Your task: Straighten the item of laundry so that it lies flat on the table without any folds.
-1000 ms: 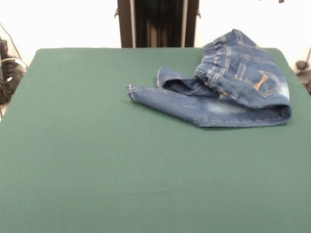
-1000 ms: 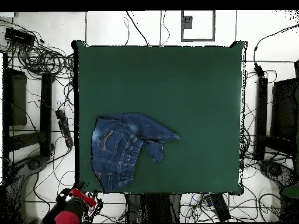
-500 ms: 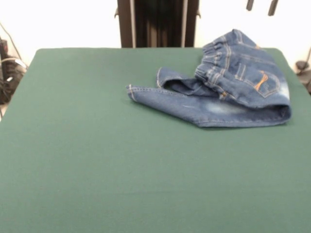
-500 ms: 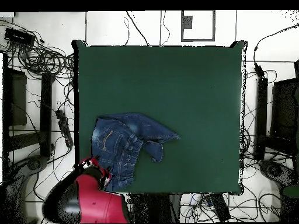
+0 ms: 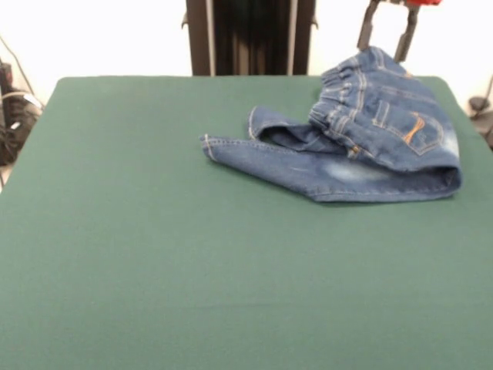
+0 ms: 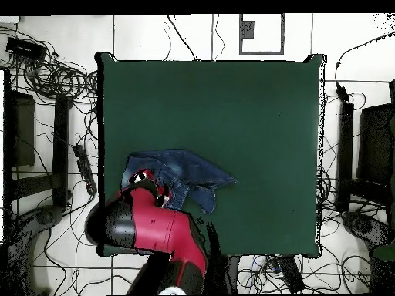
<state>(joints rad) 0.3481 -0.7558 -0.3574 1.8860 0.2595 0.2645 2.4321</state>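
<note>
Jeans (image 5: 362,131), one pair, crumpled under one spread claw (image 5: 387,35)

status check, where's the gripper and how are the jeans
Gripper open, jaws apart, above the jeans' waistband end. Jeans bunched and folded on the table. Nothing in the way.

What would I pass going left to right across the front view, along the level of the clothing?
Bare green table → the jeans' leg hem → the bunched waistband → the orange-stitched pocket. The gripper hangs above the waistband end, fingers apart.
</note>
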